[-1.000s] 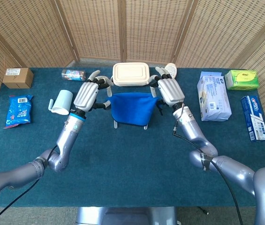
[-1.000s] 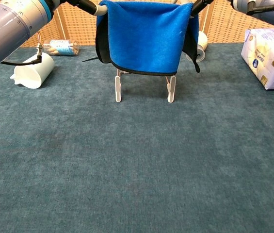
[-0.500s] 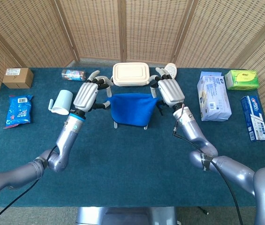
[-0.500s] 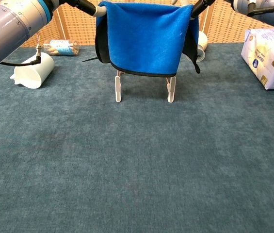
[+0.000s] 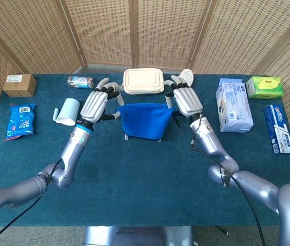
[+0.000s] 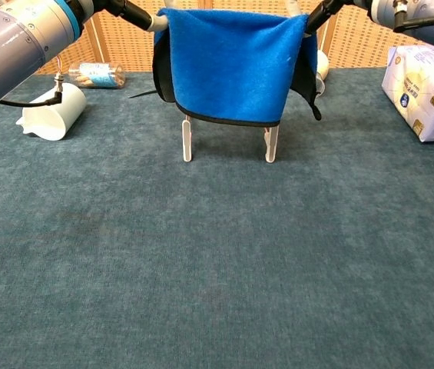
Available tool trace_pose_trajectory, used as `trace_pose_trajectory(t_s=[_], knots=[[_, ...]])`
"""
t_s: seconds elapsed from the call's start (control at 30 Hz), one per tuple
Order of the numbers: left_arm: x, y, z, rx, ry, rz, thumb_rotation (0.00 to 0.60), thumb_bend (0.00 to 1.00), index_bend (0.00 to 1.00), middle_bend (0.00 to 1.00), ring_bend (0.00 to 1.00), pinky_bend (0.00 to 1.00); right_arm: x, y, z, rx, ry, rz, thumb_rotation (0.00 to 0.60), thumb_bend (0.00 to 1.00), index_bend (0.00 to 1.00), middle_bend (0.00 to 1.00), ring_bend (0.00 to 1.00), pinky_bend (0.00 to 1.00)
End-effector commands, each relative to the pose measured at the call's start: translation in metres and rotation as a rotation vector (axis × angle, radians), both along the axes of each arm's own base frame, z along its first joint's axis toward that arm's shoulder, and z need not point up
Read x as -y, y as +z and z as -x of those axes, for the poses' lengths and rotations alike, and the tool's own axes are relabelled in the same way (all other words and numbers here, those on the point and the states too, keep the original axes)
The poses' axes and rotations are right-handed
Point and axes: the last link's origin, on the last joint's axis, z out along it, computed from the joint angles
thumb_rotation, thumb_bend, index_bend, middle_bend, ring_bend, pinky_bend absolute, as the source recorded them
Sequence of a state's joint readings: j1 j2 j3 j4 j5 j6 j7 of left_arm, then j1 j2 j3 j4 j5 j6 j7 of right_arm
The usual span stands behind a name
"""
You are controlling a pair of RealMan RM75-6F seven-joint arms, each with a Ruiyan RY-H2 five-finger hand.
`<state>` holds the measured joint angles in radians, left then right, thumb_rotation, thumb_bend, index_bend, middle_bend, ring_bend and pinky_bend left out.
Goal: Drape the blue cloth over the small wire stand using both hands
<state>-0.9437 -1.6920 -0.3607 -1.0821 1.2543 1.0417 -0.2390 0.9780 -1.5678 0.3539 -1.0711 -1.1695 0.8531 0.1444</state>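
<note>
Right in the middle of the teal table [image 5: 145, 179], the blue cloth [image 5: 143, 120] is hanging over the small wire stand [image 6: 187, 139], with only the stand's pale legs poking out under the hem in the chest view. The cloth covers the front face and wraps down both sides, black edging showing along the bottom. The left hand [image 5: 96, 105] sits at the cloth's 9 o'clock and the right hand [image 5: 187, 100] at its 3 o'clock, each up at a top corner. In the chest view a dark finger from each side reaches the upper corners, so both hands look like they're pinching the cloth there, but the actual contact is partly hidden, so I can't tell for sure; the other fingers are spread apart. At 12 o'clock from the cloth, just behind it, is a cream lunch box [image 5: 143, 81] with a lid. Going toward 10 o'clock there's a white mug [image 5: 68, 111] lying on its side, a small patterned can [image 5: 80, 81] also on its side, and a cardboard box [image 5: 19, 85] at the far corner. A blue snack bag [image 5: 20, 121] lies at 9 o'clock near the edge. Over at 3 o'clock are a tissue pack [image 5: 233, 105], a green box [image 5: 264, 87] and a toothpaste box [image 5: 278, 128].
</note>
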Motion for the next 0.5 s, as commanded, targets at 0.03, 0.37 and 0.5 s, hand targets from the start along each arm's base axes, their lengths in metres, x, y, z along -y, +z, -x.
trace_pose_trajectory(t_s=[0.03, 0.37, 0.5], knots=[[0.0001, 0.0000, 0.0002, -0.002, -0.001, 0.000, 0.600, 0.45, 0.53, 0.29, 0.20, 0.05, -0.0004, 0.0006, 0.0021, -0.008, -0.001, -0.002, 0.600, 0.37, 0.36, 0.16, 0.00, 0.05], [0.0011, 0.0008, 0.0027, -0.008, 0.000, 0.002, 0.600, 0.45, 0.49, 0.27, 0.18, 0.04, -0.0014, 0.0022, 0.0053, -0.024, 0.000, -0.009, 0.600, 0.31, 0.26, 0.12, 0.00, 0.03], [0.0014, 0.0015, 0.0047, -0.010, 0.003, 0.002, 0.600, 0.45, 0.46, 0.25, 0.17, 0.03, -0.0018, 0.0022, 0.0058, -0.025, 0.000, -0.009, 0.600, 0.26, 0.23, 0.10, 0.00, 0.02]])
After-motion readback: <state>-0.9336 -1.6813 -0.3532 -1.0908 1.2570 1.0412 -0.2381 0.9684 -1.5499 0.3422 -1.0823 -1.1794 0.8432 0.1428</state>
